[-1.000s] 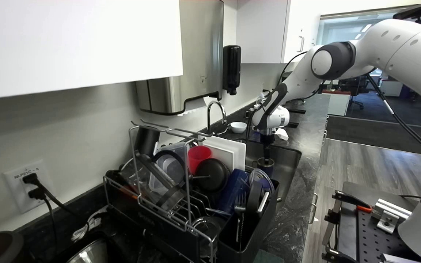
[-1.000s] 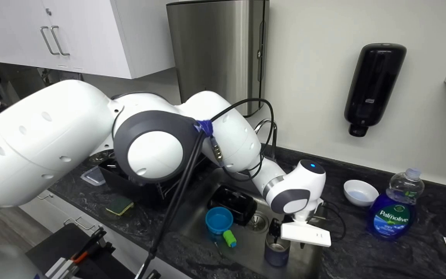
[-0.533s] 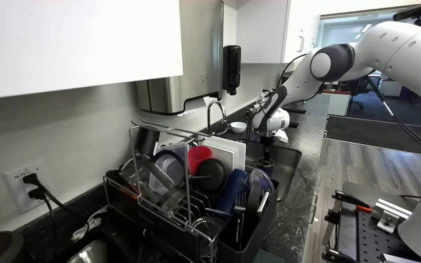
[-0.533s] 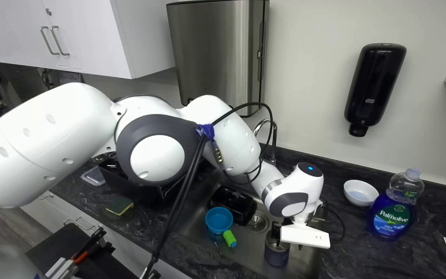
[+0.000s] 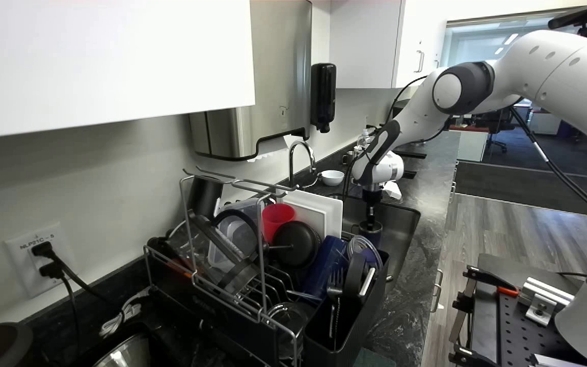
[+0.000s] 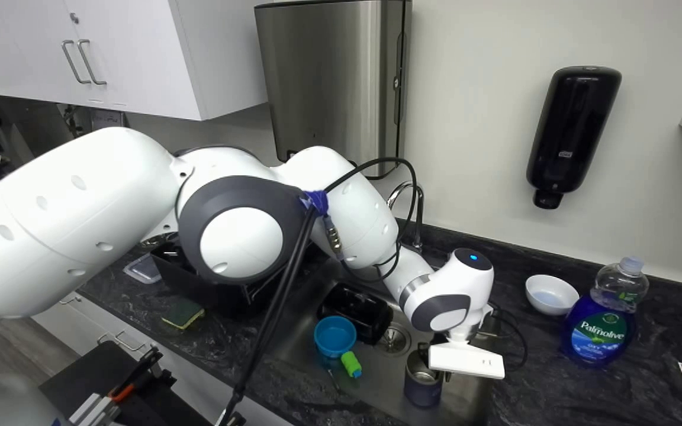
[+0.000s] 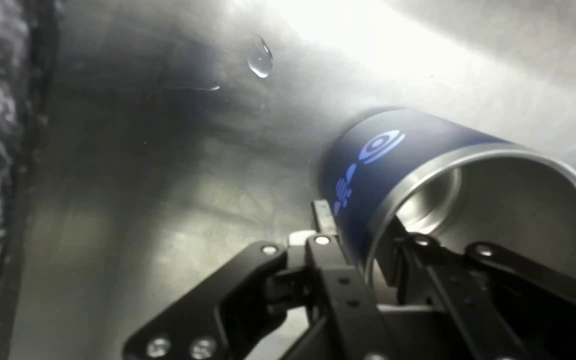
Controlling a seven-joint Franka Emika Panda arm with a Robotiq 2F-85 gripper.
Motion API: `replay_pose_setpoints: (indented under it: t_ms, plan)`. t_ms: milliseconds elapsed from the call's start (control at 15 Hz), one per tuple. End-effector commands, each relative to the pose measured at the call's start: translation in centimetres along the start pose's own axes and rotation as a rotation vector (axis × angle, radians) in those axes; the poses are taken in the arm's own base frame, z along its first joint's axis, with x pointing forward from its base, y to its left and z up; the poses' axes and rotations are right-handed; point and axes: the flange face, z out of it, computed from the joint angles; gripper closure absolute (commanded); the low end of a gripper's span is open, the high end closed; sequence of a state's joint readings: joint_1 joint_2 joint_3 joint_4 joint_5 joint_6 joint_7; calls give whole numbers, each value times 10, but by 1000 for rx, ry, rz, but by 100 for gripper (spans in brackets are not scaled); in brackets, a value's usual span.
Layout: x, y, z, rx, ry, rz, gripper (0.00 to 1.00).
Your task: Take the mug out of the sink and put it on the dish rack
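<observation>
The claw (image 7: pixel 360 226) is observed astride the rim, closing on the mug (image 6: pixel 422 390), which stands upright in the sink (image 6: pixel 376 378).

Dark counter (image 6: pixel 545 390): dish rack (image 5: pixel 222 320), sponge (image 6: pixel 183 314), bowl (image 6: pixel 552 294), Palmolive bottle (image 6: pixel 602 328).

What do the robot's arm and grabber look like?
The arm is mostly white, smooth and rounded, with dark grey covers, one of them around a big white circle. Black cables run along it with a blue wrap around them, and a small blue light shines near its far end. The gripper is black, with jointed bars and round, shiny screws.
</observation>
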State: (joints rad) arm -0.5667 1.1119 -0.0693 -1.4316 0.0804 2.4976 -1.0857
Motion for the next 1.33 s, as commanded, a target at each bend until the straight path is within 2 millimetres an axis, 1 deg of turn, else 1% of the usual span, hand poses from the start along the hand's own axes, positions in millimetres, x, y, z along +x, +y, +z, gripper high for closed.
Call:
replay_pose_setpoints:
  t_ms: [0,333,667,933,1267]
  plan:
    - [-1,0,2,-1,14,-26,100]
    - [-3,-3,-3,25,3,-8,98]
    - [-6,-5,-19,43,-8,-7,98]
    - [-6,-8,-37,36,0,6,98]
    - [-14,-19,-64,40,6,-27,98]
